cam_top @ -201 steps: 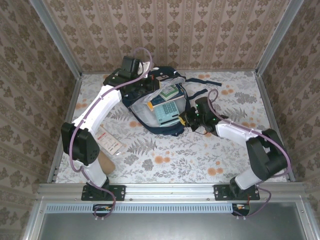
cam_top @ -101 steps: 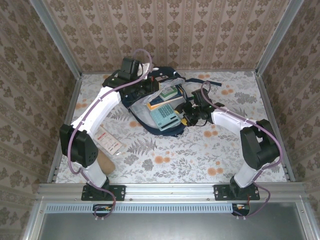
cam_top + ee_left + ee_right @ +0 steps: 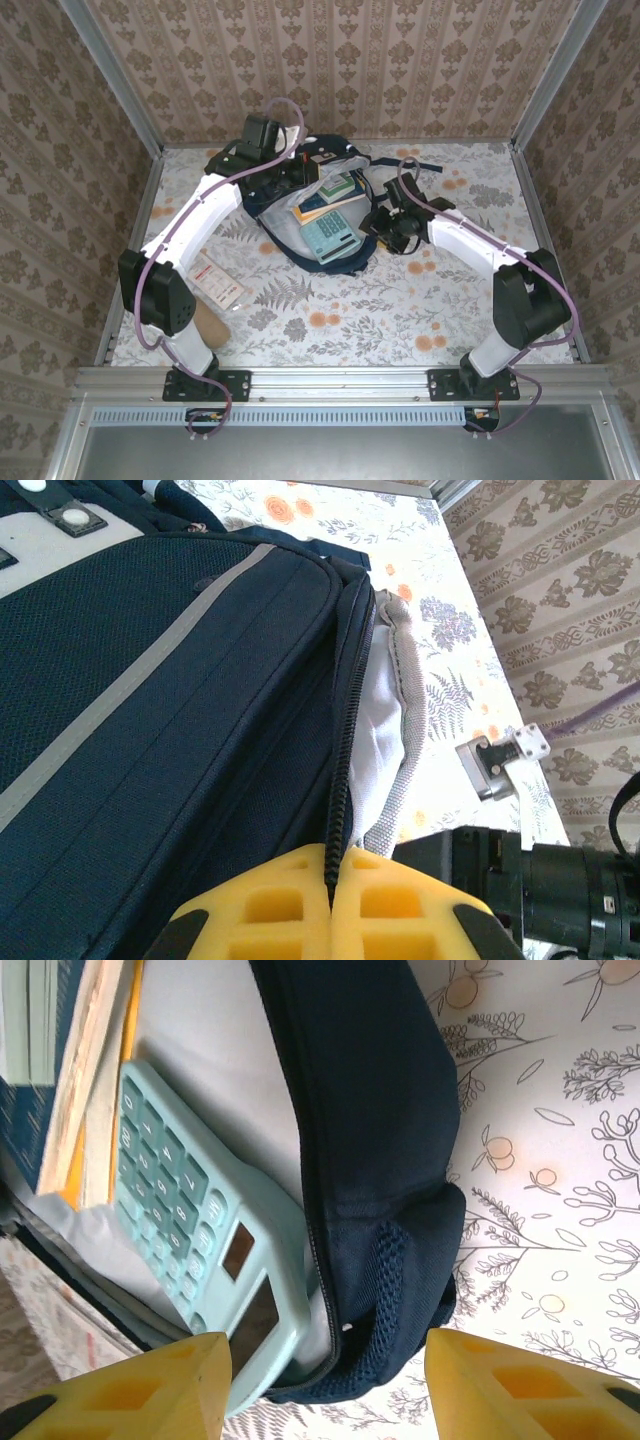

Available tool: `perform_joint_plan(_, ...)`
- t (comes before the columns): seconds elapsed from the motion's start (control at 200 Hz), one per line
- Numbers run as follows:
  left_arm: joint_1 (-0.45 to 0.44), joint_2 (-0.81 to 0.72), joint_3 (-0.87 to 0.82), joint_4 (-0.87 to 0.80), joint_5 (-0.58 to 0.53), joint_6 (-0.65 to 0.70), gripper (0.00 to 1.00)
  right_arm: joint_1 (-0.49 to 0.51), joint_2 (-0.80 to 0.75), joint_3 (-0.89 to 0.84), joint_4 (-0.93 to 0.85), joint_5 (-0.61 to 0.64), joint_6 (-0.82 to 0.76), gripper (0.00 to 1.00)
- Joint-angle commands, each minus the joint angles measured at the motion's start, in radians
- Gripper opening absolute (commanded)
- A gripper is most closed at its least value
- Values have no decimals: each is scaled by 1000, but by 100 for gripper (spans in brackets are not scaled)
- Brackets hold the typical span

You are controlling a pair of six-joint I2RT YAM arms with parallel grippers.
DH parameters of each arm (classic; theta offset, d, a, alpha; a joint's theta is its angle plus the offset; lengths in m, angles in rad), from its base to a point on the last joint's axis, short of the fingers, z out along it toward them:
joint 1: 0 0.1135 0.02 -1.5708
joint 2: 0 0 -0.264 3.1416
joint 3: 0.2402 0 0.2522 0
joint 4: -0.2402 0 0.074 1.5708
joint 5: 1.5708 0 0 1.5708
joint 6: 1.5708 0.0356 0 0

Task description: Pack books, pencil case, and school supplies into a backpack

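Right wrist view has the right tool [image 3: 330, 1372] spread astride the backpack [image 3: 370, 1110] wall beside the calculator [image 3: 190, 1220], while the left tool [image 3: 330, 905] pinches its zipper [image 3: 342, 760].

Couldn't actually read much here, tbh. Inside the backpack [image 3: 370, 1110], spotted dark digits on the calculator [image 3: 215, 1250] keys, like 7, 4, 1 and 0. Left of the backpack, saw red print on the white card [image 3: 218, 280], too tiny to make out. Got nothing legible off the white patch [image 3: 40, 550] on the backpack's front either.
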Motion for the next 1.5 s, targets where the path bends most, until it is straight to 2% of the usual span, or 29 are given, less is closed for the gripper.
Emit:
perform_joint_plan(0.0, -11, -79, 5, 50, 24, -2, 0, 62, -57, 14, 4, 56, -67, 54)
perform_joint_plan(0.23, -5, -83, 5, 25, 0, 12, 0, 260, -92, -53, 199, 52, -119, 51)
perform_joint_plan(0.395, 9, -73, 34, 7, -11, 14, 0, 418, -25, -107, 383, 59, -125, 41)
perform_joint_plan(0.545, 18, -63, 59, -6, -24, 21, 0, 540, 131, -35, 472, 82, -123, 27)
perform_joint_plan(0.655, 20, -59, 63, -6, -32, 18, 0, 603, 267, 73, 508, 83, -117, 6)
perform_joint_plan(0.715, 19, -58, 62, -8, -33, 16, 0, 631, 355, 146, 512, 89, -113, 0)
perform_joint_plan(0.93, 22, -65, 58, -15, -45, 9, 0, 689, 594, 382, 509, 132, -100, 0)
perform_joint_plan(1.15, 23, -77, 61, -20, -45, 0, 0, 694, 770, 595, 431, 231, -87, 0)
perform_joint_plan(1.325, 23, -87, 45, -24, -49, 2, 0, 694, 848, 700, 393, 288, -64, 0)
perform_joint_plan(1.39, 22, -88, 41, -23, -48, 1, 0, 694, 861, 726, 318, 312, -65, 0)
perform_joint_plan(1.49, 22, -90, 39, -21, -49, 4, 0, 692, 821, 659, 242, 351, -70, 0)
